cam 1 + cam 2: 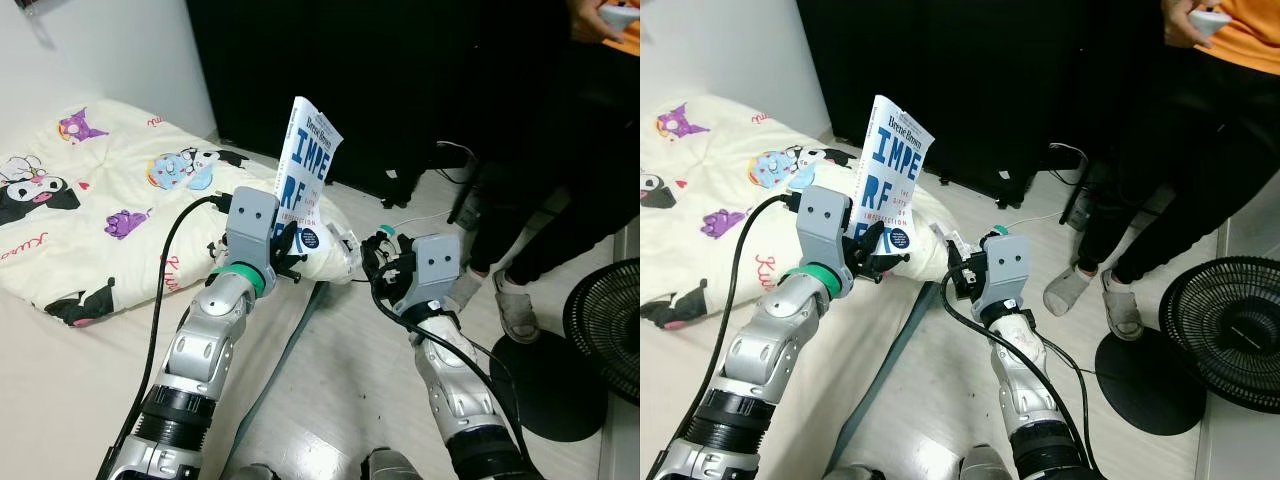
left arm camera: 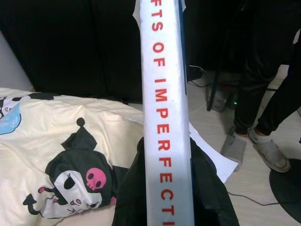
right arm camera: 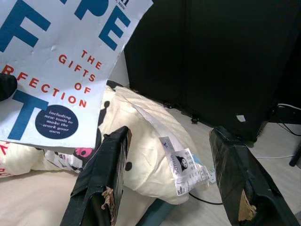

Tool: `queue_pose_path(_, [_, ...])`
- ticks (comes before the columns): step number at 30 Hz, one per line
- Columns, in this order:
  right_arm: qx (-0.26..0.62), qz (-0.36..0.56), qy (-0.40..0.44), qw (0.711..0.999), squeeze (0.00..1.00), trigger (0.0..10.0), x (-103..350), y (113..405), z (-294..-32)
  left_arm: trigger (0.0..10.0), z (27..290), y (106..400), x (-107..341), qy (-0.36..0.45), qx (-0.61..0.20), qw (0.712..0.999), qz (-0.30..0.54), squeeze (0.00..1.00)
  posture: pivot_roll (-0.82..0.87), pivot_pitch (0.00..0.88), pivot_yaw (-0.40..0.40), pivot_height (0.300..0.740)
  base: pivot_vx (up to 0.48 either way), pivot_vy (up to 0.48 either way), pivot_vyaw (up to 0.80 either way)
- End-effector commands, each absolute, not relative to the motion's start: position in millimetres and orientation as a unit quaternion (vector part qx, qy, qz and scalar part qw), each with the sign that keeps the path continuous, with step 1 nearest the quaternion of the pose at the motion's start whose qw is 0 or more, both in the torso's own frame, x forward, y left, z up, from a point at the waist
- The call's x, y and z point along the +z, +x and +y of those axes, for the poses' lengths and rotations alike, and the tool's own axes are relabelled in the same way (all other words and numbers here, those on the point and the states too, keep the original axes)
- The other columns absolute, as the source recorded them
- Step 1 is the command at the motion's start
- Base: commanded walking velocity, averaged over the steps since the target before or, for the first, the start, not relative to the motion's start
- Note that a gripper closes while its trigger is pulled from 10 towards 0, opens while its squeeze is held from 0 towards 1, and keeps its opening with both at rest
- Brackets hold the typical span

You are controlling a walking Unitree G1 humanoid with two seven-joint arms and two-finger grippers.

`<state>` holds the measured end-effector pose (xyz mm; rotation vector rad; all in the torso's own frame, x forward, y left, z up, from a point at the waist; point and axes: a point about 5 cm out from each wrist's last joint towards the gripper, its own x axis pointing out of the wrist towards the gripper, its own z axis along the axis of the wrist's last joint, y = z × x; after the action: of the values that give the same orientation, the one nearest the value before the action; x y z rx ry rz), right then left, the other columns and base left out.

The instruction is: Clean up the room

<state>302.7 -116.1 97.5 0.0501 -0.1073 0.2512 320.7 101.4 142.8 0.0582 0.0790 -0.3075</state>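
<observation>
so, book (image 1: 305, 175) held upright in left gripper (image 1: 283, 250), above edge of cartoon quilt (image 1: 90, 200).
clamped low on the spine end w/ both fingers (image 2: 129, 188), cover facing right gripper (image 1: 958, 272), which hangs just beside w/ fingers spread, nothing in it. prob light, stiff paperback w/ slick glossy cover; could pivot or slip in so low a pinch. better taken mid-spine or propped w/ right gripper. person's feet (image 1: 515, 305) and fan (image 1: 605, 330) near.
</observation>
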Motion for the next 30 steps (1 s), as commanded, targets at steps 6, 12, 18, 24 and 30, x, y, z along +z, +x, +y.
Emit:
queue_pose_path(6, [0.128,-0.039,0.027,0.991,0.00,10.0,87.9,299.2,-113.6,10.0,101.1,318.3,137.7,0.038,-0.159,0.986,0.037,0.00,-0.02,0.017,0.052,0.725,0.000,0.000,0.00])
queue_pose_path(12, [0.130,-0.030,0.019,0.991,0.00,10.0,81.8,297.4,-113.7,10.0,102.3,315.3,129.3,0.047,-0.159,0.985,0.048,0.00,-0.01,0.010,0.051,0.725,0.000,0.000,0.00])
queue_pose_path(18, [0.128,-0.027,0.013,0.991,0.00,10.0,79.9,298.5,-113.2,10.0,105.4,314.0,123.1,0.061,-0.157,0.984,0.054,0.00,-0.02,0.006,0.050,0.725,0.000,0.000,0.00])
queue_pose_path(24, [0.127,-0.028,0.008,0.991,0.00,10.0,80.5,299.6,-113.2,10.0,104.7,315.1,123.6,0.059,-0.155,0.985,0.051,0.00,-0.02,0.006,0.048,0.725,-0.272,0.000,0.00])
queue_pose_path(30, [0.129,-0.032,0.009,0.991,0.00,10.0,81.7,301.9,-111.3,10.0,105.2,315.6,124.1,0.059,-0.150,0.986,0.047,0.00,-0.01,0.010,0.045,0.725,-0.281,0.000,0.00])
